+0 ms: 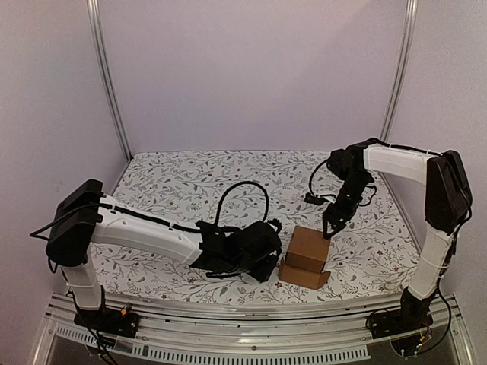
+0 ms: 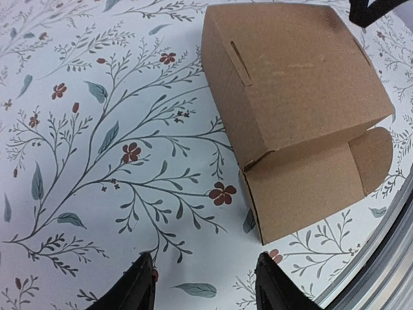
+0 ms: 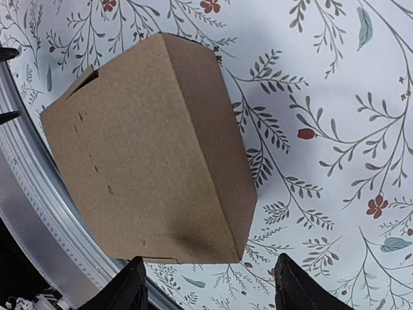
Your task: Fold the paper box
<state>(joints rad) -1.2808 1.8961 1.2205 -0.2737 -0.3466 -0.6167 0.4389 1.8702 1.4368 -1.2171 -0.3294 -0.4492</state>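
Observation:
The paper box [image 1: 307,253] is plain brown cardboard, folded into a small cube near the table's front edge, with one flap lying open on the cloth at its near side. It fills the upper right of the left wrist view [image 2: 290,97], its open flap [image 2: 316,181] below it. It also shows in the right wrist view [image 3: 148,155]. My left gripper [image 1: 262,262] is open and empty, low on the cloth just left of the box [image 2: 205,284]. My right gripper [image 1: 329,228] is open and empty, hovering just behind the box's far right corner [image 3: 210,284].
The table is covered by a white floral cloth [image 1: 190,190]. A metal rail [image 1: 228,308] runs along the front edge, close to the box. White walls and two upright metal posts [image 1: 106,76] bound the back.

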